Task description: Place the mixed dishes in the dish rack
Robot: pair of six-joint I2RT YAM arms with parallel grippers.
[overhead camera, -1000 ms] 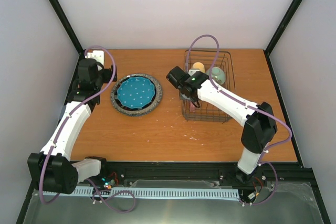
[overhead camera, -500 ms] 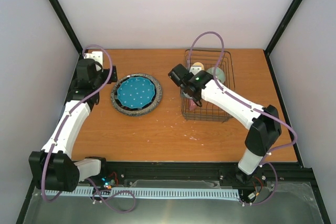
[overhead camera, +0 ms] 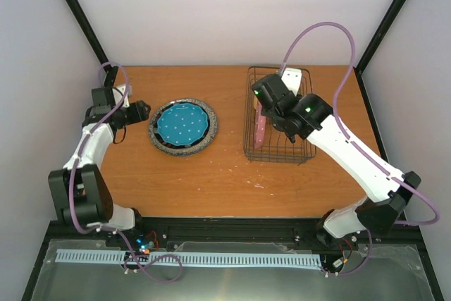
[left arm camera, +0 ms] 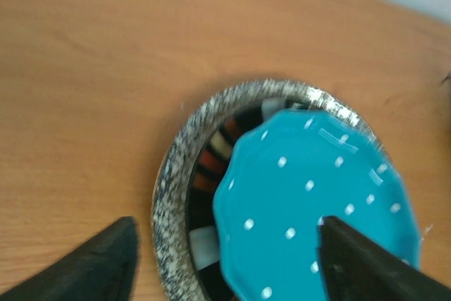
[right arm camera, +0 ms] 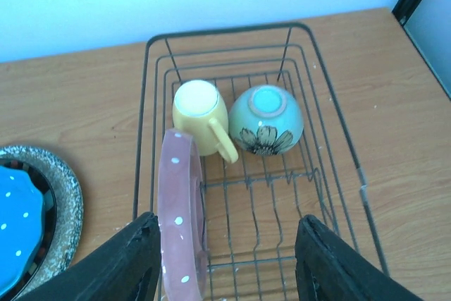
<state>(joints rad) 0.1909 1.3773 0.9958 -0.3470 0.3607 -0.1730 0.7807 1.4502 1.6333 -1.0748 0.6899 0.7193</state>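
One wooden table (overhead camera: 211, 174) carries everything. Toward its far right stands the dish rack (right arm camera: 225, 32), a dark wire basket. Well to the left of it lies a stack of three plates. The grey speckled plate (left arm camera: 171, 174) is at the bottom, the dark-rimmed plate (left arm camera: 211, 167) rests on it, and the teal dotted plate (left arm camera: 317, 195) is on top, shifted off centre.

We see the pink dotted plate (right arm camera: 180, 216) standing on edge along the rack's left side. At the rack's far end the yellow mug (right arm camera: 197, 114) and the mint-green bowl (right arm camera: 266, 119) sit side by side, the bowl's foot ring showing.

We find the right gripper (right arm camera: 227, 222) above the rack, jaws half open and empty. The left gripper (left arm camera: 227, 223) is likewise released, just left of the plate stack.
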